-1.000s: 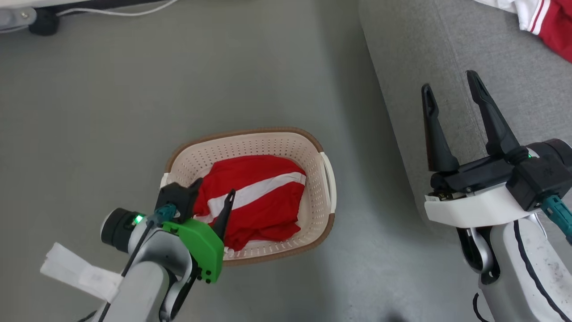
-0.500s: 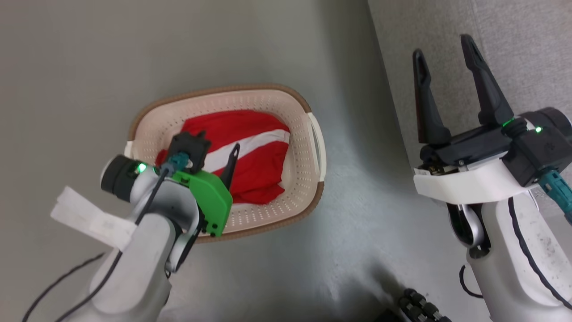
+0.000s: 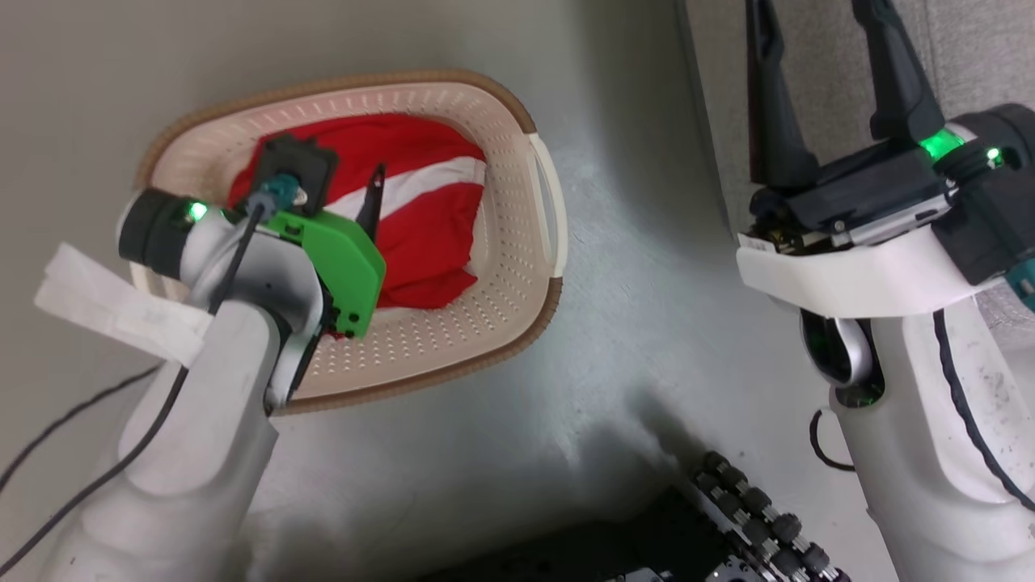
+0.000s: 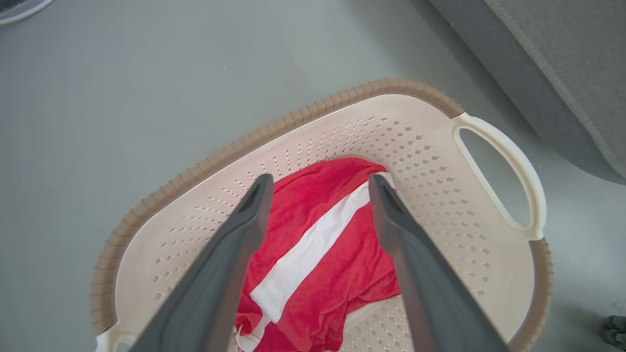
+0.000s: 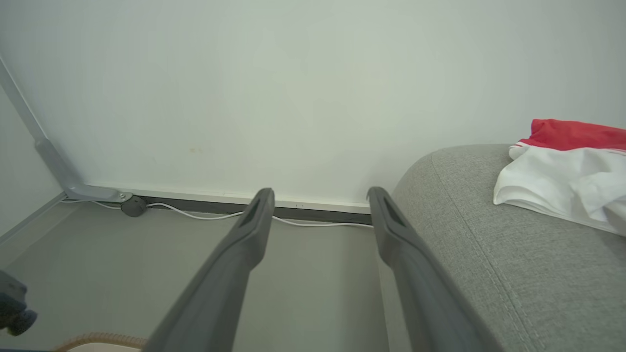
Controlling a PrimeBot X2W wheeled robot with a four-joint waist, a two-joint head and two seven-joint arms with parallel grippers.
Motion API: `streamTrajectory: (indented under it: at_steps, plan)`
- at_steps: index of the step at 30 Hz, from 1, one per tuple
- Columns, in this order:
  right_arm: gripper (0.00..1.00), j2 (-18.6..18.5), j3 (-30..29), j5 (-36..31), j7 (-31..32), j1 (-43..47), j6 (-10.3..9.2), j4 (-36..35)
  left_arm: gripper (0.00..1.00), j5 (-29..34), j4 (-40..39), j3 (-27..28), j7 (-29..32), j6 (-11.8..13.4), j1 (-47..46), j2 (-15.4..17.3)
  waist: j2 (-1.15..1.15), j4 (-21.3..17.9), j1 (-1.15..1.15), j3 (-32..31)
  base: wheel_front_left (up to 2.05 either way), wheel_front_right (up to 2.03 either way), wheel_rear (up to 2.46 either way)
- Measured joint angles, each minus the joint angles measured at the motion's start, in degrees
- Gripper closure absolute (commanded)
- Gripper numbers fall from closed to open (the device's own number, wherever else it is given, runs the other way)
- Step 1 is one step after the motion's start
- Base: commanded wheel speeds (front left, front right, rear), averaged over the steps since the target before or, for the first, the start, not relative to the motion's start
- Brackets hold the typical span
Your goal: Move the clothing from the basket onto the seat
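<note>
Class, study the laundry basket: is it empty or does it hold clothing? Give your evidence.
Not empty: a crumpled red garment, white-striped, lies inside the basket, within its perforated walls.

The basket (image 3: 543, 242) is open at the top, so the left hand (image 4: 320, 181), fingers spread, hangs freely over the red clothing (image 4: 337, 264), hemmed in only by the perforated walls and rim. A bare strip of floor (image 3: 631, 267) separates the basket from the seat (image 5: 489, 254). The seat's near cushion lies free, with a red-and-white garment (image 5: 562, 181) farther back.
</note>
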Motion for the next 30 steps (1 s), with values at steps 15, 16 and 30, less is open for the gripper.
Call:
streamTrajectory:
  at_steps: [15,16,30]
  plan:
    - [0.00,1.4,-0.1,1.0,0.0,-5.6,-0.43,0.1,0.00,3.2,3.2,0.5,3.3,1.2,-4.2,2.8,0.00,-5.0,0.00,9.6,0.00,0.00,0.00]
    - [0.00,1.4,0.0,1.1,0.0,-5.7,-0.47,0.2,0.00,3.9,3.5,0.6,3.5,1.5,-4.2,3.2,0.00,-5.3,0.00,9.9,0.00,0.00,0.00]
    - [0.00,1.6,0.8,3.3,0.0,-7.0,-1.04,1.1,0.00,4.4,7.5,1.1,8.8,2.2,-4.4,5.2,0.00,-8.2,0.00,11.8,0.00,0.00,0.00]
